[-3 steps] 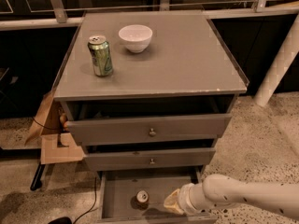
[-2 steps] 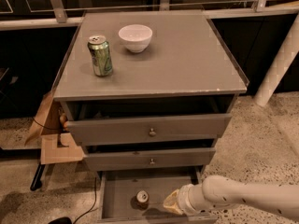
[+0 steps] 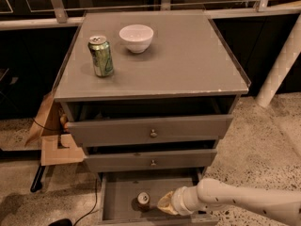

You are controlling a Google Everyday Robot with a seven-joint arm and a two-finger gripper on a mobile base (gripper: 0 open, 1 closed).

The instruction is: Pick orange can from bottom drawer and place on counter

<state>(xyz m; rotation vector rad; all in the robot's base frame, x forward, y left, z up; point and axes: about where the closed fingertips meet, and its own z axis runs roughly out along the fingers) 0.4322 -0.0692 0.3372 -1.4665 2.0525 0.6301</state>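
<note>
The orange can (image 3: 143,199) stands upright on the floor of the open bottom drawer (image 3: 122,206); I see its silver top and a little brown side. My gripper (image 3: 165,204) reaches into the drawer from the right on a white arm, just right of the can, a small gap between them. The counter (image 3: 188,55) is the grey cabinet top above.
A green can (image 3: 101,55) and a white bowl (image 3: 136,37) stand on the counter's left and back. The two upper drawers (image 3: 150,132) are slightly open above the bottom one. A cardboard box (image 3: 51,138) leans at the cabinet's left. A white post (image 3: 282,62) stands at right.
The gripper has edged slightly left toward the can; the can has not moved.
</note>
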